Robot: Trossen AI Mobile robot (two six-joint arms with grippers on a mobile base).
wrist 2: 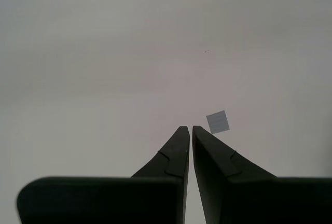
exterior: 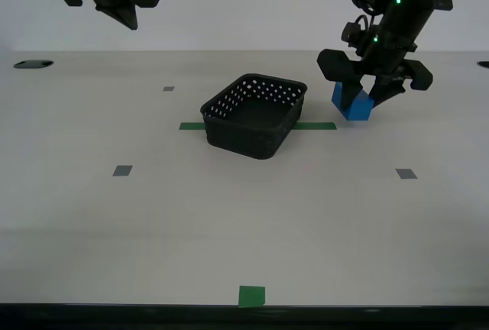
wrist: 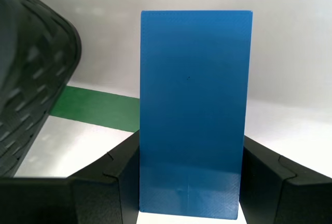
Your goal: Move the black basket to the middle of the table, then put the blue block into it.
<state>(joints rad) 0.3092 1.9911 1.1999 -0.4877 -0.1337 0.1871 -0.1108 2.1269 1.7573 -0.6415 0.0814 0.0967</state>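
My first gripper [exterior: 365, 99] stands at the blue block [exterior: 353, 105], on the exterior view's right, with one finger on each side of it. In the first wrist view the block [wrist: 192, 110] fills the gap between the two fingers [wrist: 122, 175], and both seem to touch its sides, so the gripper looks closed on the block; whether the block is off the table cannot be told. The black basket [exterior: 255, 116] sits near the middle of the table [exterior: 244, 223], just beside the block toward the exterior view's left, apart from it. Its rounded corner [wrist: 31, 94] shows close by in the first wrist view. A green tape strip [exterior: 315, 125] runs under the basket and comes out on both sides, reaching close to the block.

My second gripper [exterior: 122, 11] hangs high above the far part of the table on the exterior view's left, well apart from the basket. Its fingers [wrist 2: 176, 151] are nearly together, with only a thin slit between the tips, and hold nothing.

The tabletop is pale beige and flat. Small grey squares [exterior: 122, 170] lie scattered on it, one of them [wrist 2: 218, 122] below the second gripper, and a green square [exterior: 251, 296] sits at the near edge. Behind the table is a plain white wall [exterior: 244, 1].
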